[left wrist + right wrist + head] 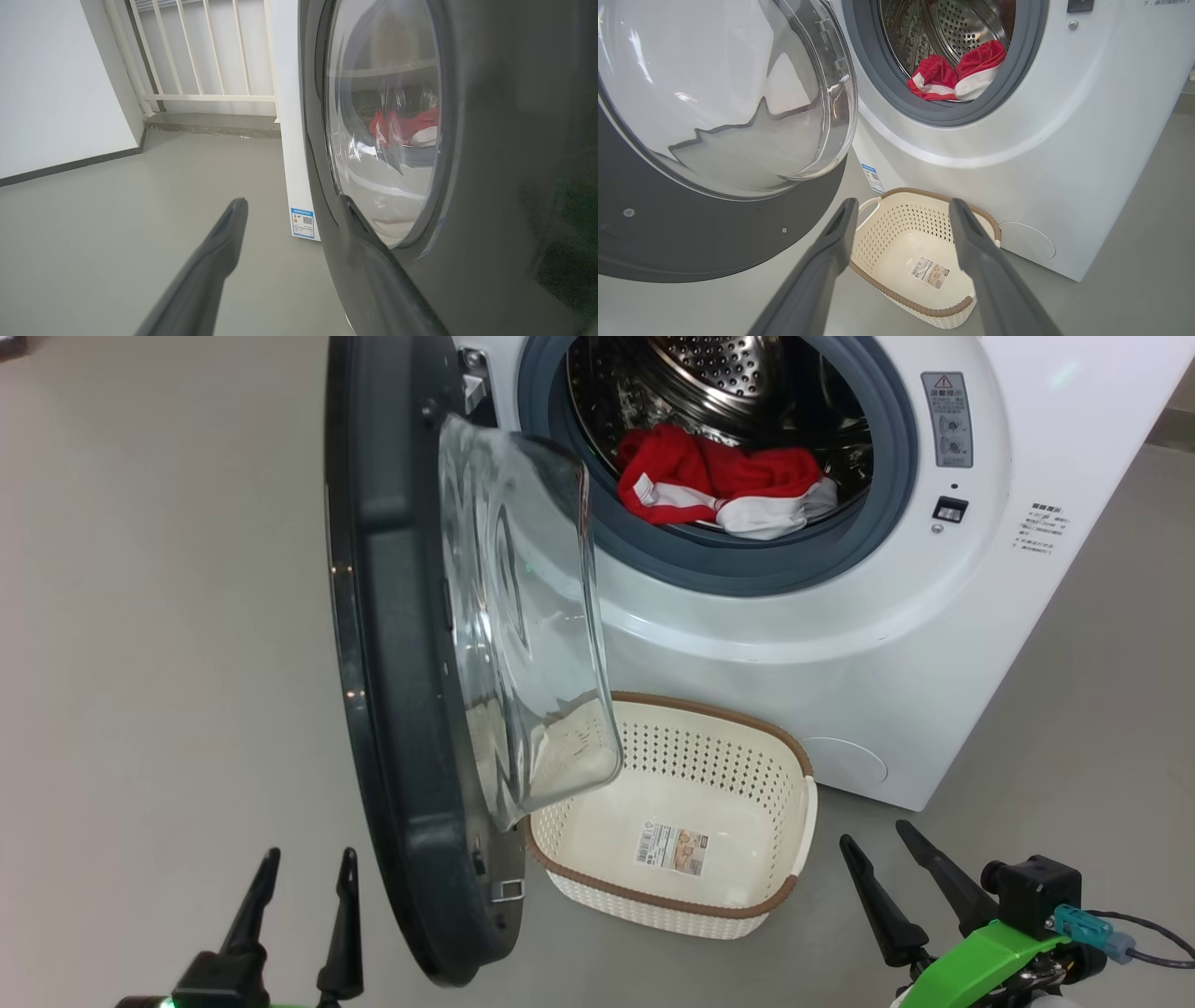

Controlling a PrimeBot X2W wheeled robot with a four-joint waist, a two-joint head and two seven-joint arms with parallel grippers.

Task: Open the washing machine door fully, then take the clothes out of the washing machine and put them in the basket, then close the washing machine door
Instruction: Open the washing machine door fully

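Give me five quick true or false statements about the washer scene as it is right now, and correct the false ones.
1. The washing machine door stands open. True.
2. The clothes lie in the drum of the washing machine. True.
3. The basket already holds a garment. False: it holds just a paper label.
4. The left gripper is shut on the door's rim. False: its jaws are open, clasping nothing.
5. The right gripper is open. True.
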